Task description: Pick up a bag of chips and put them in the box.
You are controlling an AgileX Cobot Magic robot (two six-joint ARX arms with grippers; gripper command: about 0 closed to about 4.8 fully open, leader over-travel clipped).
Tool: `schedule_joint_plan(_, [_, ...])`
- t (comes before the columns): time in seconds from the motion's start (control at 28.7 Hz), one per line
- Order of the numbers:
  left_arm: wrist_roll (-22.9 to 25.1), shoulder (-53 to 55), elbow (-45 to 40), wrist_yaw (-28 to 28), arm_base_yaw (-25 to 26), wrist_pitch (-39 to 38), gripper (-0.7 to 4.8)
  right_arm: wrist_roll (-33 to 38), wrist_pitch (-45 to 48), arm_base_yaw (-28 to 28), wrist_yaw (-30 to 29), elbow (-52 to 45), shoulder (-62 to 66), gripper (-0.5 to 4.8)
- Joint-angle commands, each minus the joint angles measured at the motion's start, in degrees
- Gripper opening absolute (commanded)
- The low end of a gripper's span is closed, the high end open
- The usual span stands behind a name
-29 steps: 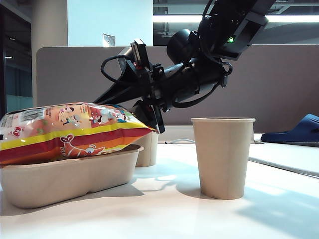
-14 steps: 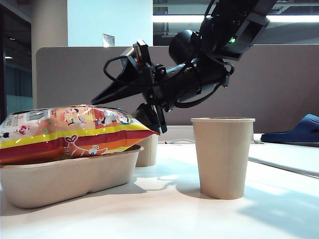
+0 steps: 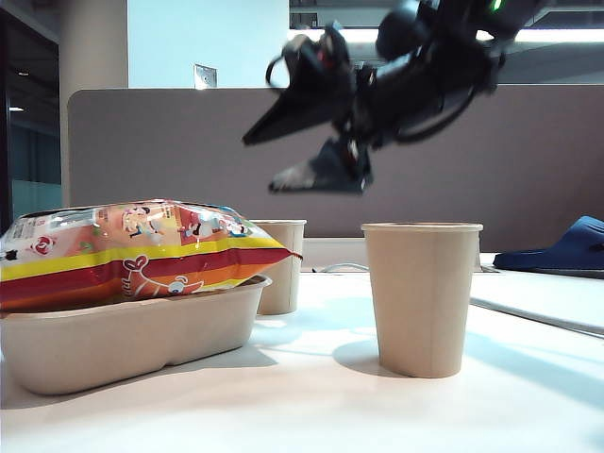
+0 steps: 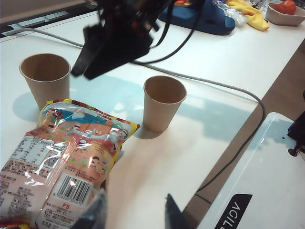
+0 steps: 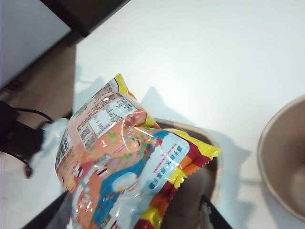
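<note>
Bag of chips (image 3: 142,250) in box (image 3: 123,340) | white table (image 3: 330,406) | grey partition (image 3: 528,160)

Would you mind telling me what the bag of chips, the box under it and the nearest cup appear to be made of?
The bag of chips looks like glossy printed plastic film, given its crinkled highlights. The box seems to be matte beige moulded fibre, with a thick rolled rim. The cup is probably plain kraft paper: dull beige, with a thin rolled lip.
</note>
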Motion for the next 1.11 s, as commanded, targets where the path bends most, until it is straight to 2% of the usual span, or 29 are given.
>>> schedule_joint_plan(0.03, [-0.2, 0.0, 0.2, -0.1, 0.0, 2.3, 1.57, -5.2, -2.7, 0.1, 7.6, 0.3, -6.4, 3.34])
schedule_joint_plan(0.14, [-0.9, 0.0, 0.2, -0.3, 0.0, 4.0, 1.57, -7.9, -4.6, 0.1, 15.6, 0.3, -14.1, 3.35])
schedule_joint_plan(0.21, [-1.7, -0.1, 0.2, -1.4, 0.0, 5.2, 1.57, -8.4, -5.2, 0.1, 18.1, 0.3, -19.6, 3.35])
schedule_joint_plan(0.52, [-5.5, -3.6, 0.2, -5.0, 0.0, 13.9, 1.56, -8.3, -9.2, 0.1, 18.4, 0.2, -37.7, 3.33])
schedule_joint_plan(0.77, [-6.6, -10.1, 0.2, -6.6, 0.0, 15.3, 1.56, -9.5, -16.6, 0.1, 27.3, -1.9, -46.3, 3.33])
schedule_joint_plan(1.01, [-9.2, -18.6, 0.2, -9.1, 0.0, 14.8, 1.56, -9.2, -17.4, 0.2, 33.2, -9.7, -55.2, 3.32])
schedule_joint_plan(1.11, [-9.2, -18.4, 1.0, -8.8, -0.1, 12.2, 1.56, -8.7, -17.4, 0.2, 34.7, -13.6, -59.2, 3.22])
